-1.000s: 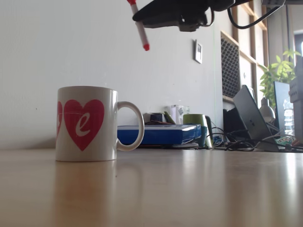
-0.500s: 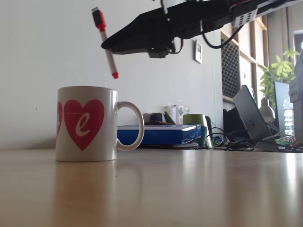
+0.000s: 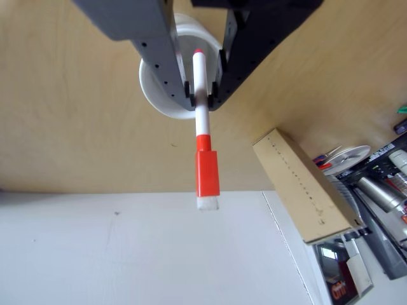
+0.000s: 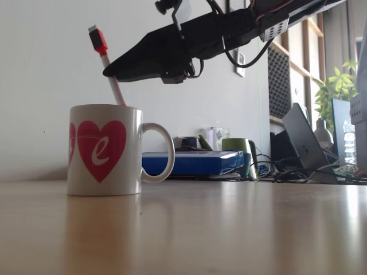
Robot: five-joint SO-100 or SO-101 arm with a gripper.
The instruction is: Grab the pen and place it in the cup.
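Observation:
The pen (image 4: 107, 64), white with a red-orange cap, leans with its lower end inside the cup (image 4: 103, 150), a white mug with red hearts on the wooden table. My gripper (image 4: 110, 71) is shut on the pen's barrel just above the rim. In the other view the gripper (image 3: 202, 92) clamps the pen (image 3: 204, 146) between a grey finger and a black finger, directly over the cup's round opening (image 3: 156, 89); the cap points toward the camera.
A cardboard box (image 3: 304, 185) lies on the table to the cup's right in the other view, with desk clutter (image 3: 375, 184) beyond. In the fixed view a blue box (image 4: 192, 162), a green mug (image 4: 236, 146) and a laptop (image 4: 304, 140) stand behind.
The arm has moved left and down with the pen. The pen's tip went from hanging above and right of the cup to dipping inside its rim.

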